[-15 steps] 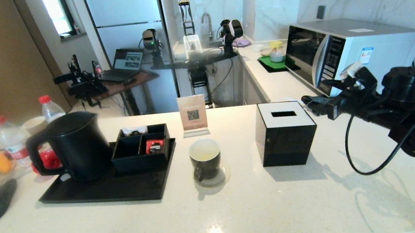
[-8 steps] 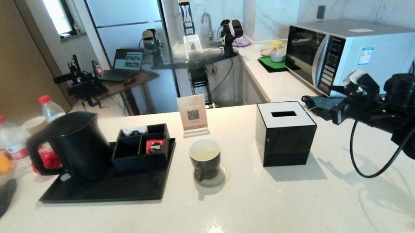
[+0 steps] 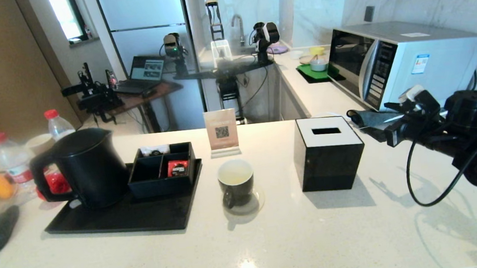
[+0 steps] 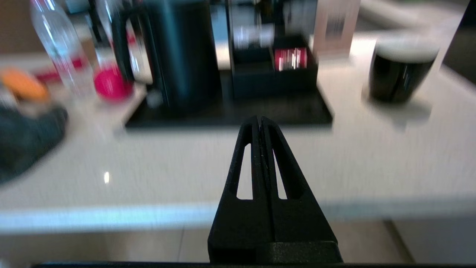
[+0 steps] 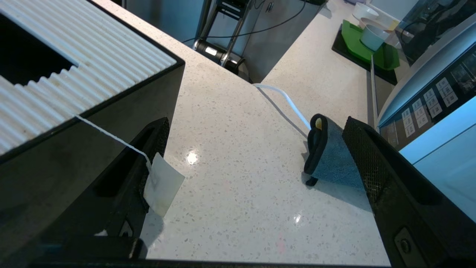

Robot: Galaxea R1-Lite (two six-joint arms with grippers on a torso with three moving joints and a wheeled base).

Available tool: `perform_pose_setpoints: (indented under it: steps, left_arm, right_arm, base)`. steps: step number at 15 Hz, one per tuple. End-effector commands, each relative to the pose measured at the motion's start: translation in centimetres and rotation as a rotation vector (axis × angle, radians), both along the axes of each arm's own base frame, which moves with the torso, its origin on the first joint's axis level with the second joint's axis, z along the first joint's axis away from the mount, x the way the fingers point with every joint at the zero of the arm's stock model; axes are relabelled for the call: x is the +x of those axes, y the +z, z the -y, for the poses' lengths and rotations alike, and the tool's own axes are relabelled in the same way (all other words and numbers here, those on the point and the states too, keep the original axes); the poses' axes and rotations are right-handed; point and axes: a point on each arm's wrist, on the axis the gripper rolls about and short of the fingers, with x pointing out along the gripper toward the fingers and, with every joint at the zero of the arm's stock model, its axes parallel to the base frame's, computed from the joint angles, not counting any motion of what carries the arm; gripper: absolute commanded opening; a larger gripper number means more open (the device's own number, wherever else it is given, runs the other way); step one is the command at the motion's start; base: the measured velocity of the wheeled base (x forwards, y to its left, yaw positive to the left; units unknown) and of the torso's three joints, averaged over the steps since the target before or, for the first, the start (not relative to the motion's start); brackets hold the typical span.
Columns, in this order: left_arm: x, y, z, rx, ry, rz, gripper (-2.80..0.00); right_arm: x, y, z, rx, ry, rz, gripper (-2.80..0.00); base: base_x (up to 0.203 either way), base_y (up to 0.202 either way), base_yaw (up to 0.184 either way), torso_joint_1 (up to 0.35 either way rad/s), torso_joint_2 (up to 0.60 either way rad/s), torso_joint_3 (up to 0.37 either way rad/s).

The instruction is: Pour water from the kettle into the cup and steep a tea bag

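We find open table (image 3: 274, 243) in front of the cup (image 3: 236, 182), hemmed by the tray (image 3: 120, 215) and tissue box (image 3: 328, 154).

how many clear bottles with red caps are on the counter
2, both at the counter's left end: one bottle stands behind the kettle, the other sits nearer, left of the kettle's handle. More could be hidden behind the kettle.

Bright daylight, soft shadows, countertop (image 3: 274, 243) glare, blurred left wrist view

right gripper (image 3: 360, 120) | drifted lower and slightly rightward | beside tissue box (image 3: 328, 152) | jaws apart
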Motion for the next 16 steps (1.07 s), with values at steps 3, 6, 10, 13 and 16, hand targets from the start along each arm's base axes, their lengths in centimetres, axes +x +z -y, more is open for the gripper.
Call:
perform_pose_setpoints:
  steps: [3,6,10,13,16]
  left_arm:
    - [0.1,-1.5,0.0,0.001,0.000,-0.143,-2.80]
    - [0.1,-1.5,0.0,0.001,0.000,-0.144,-2.80]
    - [0.1,-1.5,0.0,0.001,0.000,-0.144,-2.80]
    - [0.1,-1.5,0.0,0.001,0.000,-0.144,-2.80]
    - [0.1,-1.5,0.0,0.001,0.000,-0.143,-2.80]
  right_arm:
    - [-1.2,-1.7,-0.6,0.004,0.050,-0.035,0.00]
    - [-1.7,-2.0,-0.9,0.003,0.068,-0.032,0.00]
    - [-1.9,-2.5,-2.0,0.004,0.099,-0.051,0.00]
    - [-2.0,-3.4,-2.2,0.004,0.104,-0.081,0.00]
    - [-2.3,-4.3,-2.2,0.008,0.102,-0.086,0.00]
  base:
    - [0.000,0.000,0.000,0.000,0.00,0.000]
    - [0.000,0.000,0.000,0.000,0.00,0.000]
    - [0.000,0.000,0.000,0.000,0.00,0.000]
    - [0.000,0.000,0.000,0.000,0.00,0.000]
    - [0.000,0.000,0.000,0.000,0.00,0.000]
